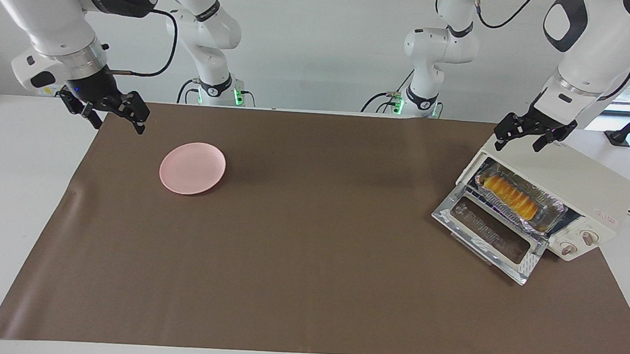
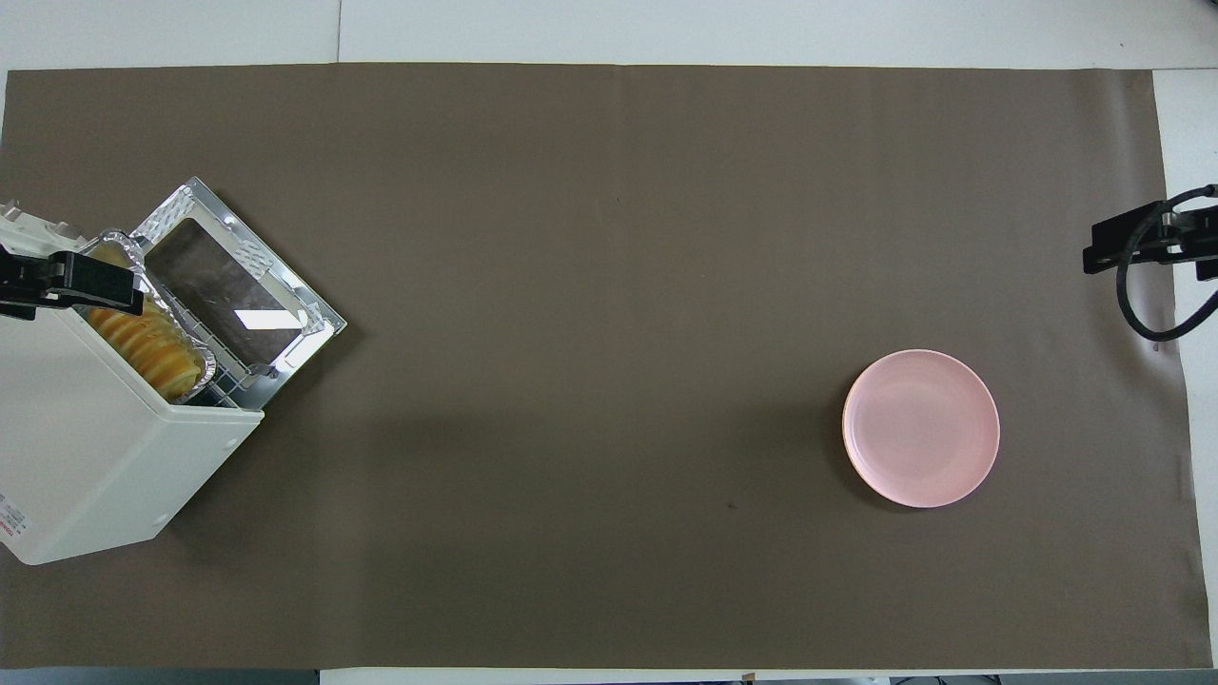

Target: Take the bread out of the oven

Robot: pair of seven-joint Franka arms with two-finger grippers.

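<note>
1. I see the bread (image 1: 510, 197) lying in a foil tray (image 1: 556, 215) inside the oven (image 1: 582, 185), door (image 1: 489, 231) folded down; long axis runs along the oven's opening.
2. Loaf golden-yellow, ridged crosswise.
3. Left gripper (image 1: 525, 136) over the oven's top, fingers apart, empty.
4. Right gripper (image 1: 112, 114) waits near the pink plate (image 1: 192, 168), fingers apart.

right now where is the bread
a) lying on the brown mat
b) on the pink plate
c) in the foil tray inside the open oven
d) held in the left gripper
c: the bread lies in the foil tray on the rack of the oven, whose door is folded down open; the pink plate is bare and neither gripper holds anything.
</note>
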